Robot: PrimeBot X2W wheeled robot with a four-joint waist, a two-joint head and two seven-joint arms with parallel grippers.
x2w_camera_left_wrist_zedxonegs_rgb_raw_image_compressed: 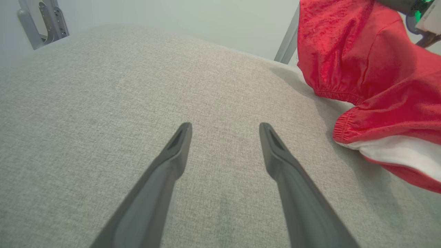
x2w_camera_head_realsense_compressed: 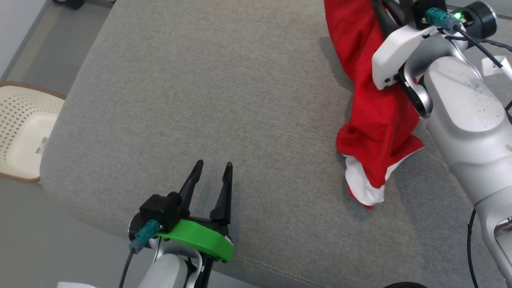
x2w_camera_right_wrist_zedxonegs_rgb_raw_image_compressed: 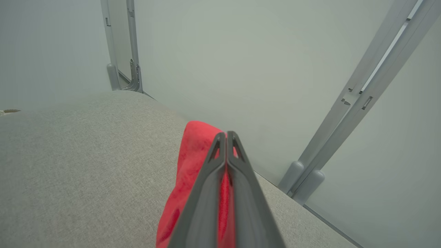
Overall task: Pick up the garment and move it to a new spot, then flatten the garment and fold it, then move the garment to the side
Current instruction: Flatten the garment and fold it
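Right gripper [x2w_camera_right_wrist_zedxonegs_rgb_raw_image_compressed: 226,135] is seen clamped on the garment [x2w_camera_right_wrist_zedxonegs_rgb_raw_image_compressed: 193,162]; its jaws are pressed fully together, with red cloth pinched between them and bulging out past the fingers [x2w_camera_right_wrist_zedxonegs_rgb_raw_image_compressed: 206,193] on the left of the right wrist view; in the head view the garment [x2w_camera_head_realsense_compressed: 376,120] is held up at the top right, beside the pale right forearm [x2w_camera_head_realsense_compressed: 464,120], and is draped downward as a long red bunch; its lower end, where a white panel is exposed, appears to touch the grey fabric-covered worktop [x2w_camera_head_realsense_compressed: 208,80] on the robot's right side; a shadow is cast just under that end; left gripper [x2w_camera_head_realsense_compressed: 214,164] is held low over the near edge of the worktop, jaws spread wide and nothing gripped; bare grey fabric is seen between its fingers [x2w_camera_left_wrist_zedxonegs_rgb_raw_image_compressed: 165,172] in the left wrist view, where the left gripper [x2w_camera_left_wrist_zedxonegs_rgb_raw_image_compressed: 224,125] is well apart from the garment [x2w_camera_left_wrist_zedxonegs_rgb_raw_image_compressed: 379,69] at the upper right; elastic-gathered red hems are visible there above the white panel; a cream perforated basket [x2w_camera_head_realsense_compressed: 24,132] is set on the floor [x2w_camera_head_realsense_compressed: 40,240] beside the worktop's left edge; grey metal posts [x2w_camera_right_wrist_zedxonegs_rgb_raw_image_compressed: 361,113] are seen against a pale wall [x2w_camera_right_wrist_zedxonegs_rgb_raw_image_compressed: 241,51] beyond the worktop.
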